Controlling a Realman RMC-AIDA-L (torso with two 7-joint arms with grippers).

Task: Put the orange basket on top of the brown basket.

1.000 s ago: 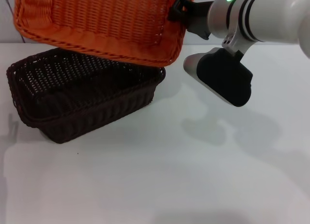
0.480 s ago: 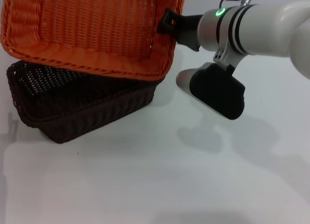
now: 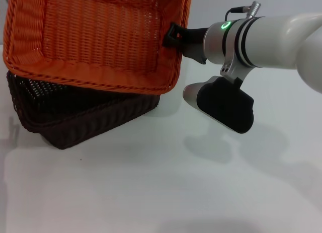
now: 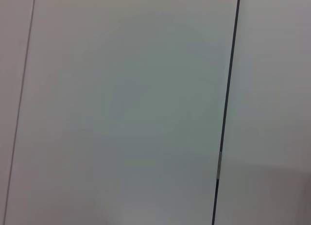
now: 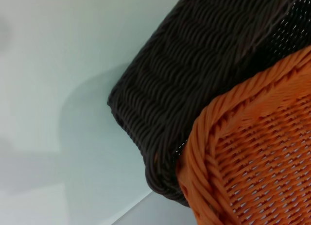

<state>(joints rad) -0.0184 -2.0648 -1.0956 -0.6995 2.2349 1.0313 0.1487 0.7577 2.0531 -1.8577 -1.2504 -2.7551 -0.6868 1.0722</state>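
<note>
White table (image 3: 151, 192): glossy, uniform surface, fills the near and right parts of the head view and carries soft grey shadows. Left wrist view: pale flat panelled surface (image 4: 126, 113), with a thin dark seam (image 4: 228, 113) running top to bottom toward one side of the panel and a fainter line (image 4: 22, 98) near its opposite edge.

No text, label, brand, number or sign can be read on anything here.
</note>
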